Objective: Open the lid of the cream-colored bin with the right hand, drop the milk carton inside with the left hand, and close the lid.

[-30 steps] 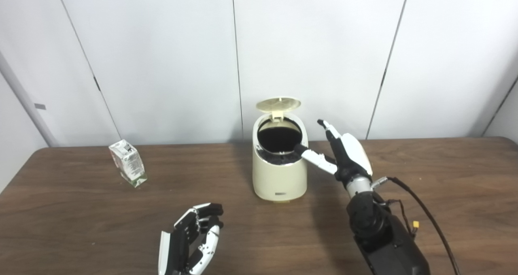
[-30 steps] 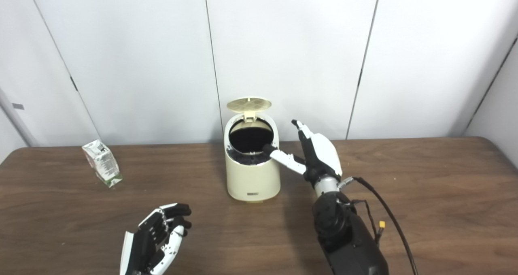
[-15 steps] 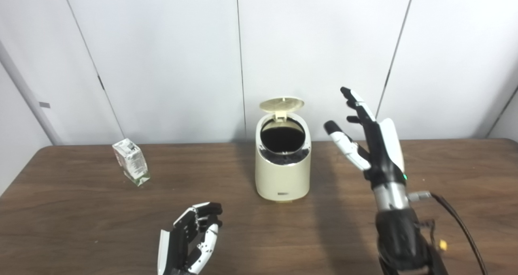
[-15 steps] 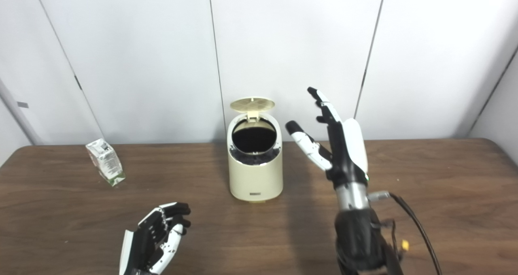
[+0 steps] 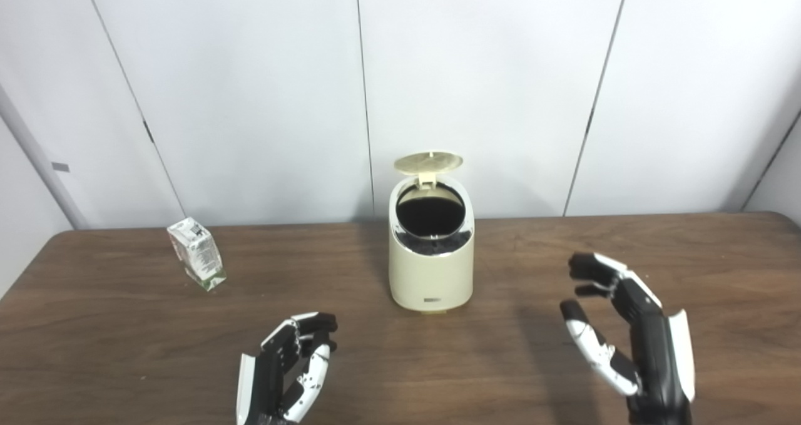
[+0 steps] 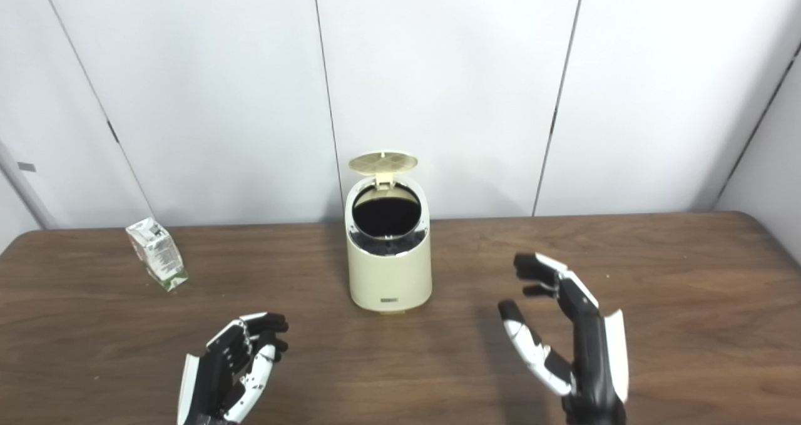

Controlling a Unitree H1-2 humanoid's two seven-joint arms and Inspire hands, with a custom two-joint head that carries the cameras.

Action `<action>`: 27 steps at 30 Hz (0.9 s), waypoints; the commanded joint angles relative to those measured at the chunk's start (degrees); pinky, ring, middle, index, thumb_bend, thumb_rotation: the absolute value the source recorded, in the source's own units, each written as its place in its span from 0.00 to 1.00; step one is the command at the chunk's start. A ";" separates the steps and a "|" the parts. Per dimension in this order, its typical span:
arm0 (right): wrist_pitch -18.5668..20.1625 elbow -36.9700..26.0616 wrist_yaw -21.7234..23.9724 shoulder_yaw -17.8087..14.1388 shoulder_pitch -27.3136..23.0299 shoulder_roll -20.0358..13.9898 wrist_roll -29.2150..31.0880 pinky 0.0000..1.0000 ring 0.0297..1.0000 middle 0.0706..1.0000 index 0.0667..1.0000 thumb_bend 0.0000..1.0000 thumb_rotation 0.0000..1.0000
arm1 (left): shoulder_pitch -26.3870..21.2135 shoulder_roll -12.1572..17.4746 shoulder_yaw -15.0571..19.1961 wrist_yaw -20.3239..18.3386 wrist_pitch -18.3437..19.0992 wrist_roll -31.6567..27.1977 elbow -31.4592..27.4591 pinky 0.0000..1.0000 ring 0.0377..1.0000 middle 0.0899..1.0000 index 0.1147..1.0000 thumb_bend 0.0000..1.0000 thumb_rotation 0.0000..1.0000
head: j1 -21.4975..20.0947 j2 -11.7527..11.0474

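On the table (image 5: 125, 325): bin (image 5: 430, 275) at centre, lid (image 5: 428, 161) tipped up at the back, milk carton (image 5: 196, 261) standing well off to its left. Nearer the front edge: left hand (image 5: 285, 372) empty with fingers loosely curled, right hand (image 5: 626, 334) empty with fingers spread, both apart from bin and carton.

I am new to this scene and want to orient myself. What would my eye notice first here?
The cream-colored plastic bin at the middle of the brown wooden table, its round lid standing open over a dark inside. Then the small white milk carton, tilted, far left. The left hand and right hand hover near, holding nothing.
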 commanded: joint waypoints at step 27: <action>-0.25 2.42 2.82 -2.91 0.64 1.00 3.25 0.54 0.63 0.64 0.63 0.29 0.32 | 1.65 0.39 -1.86 -3.38 6.56 1.26 -7.86 0.52 0.57 0.64 0.64 0.33 0.20 | 1.77 1.75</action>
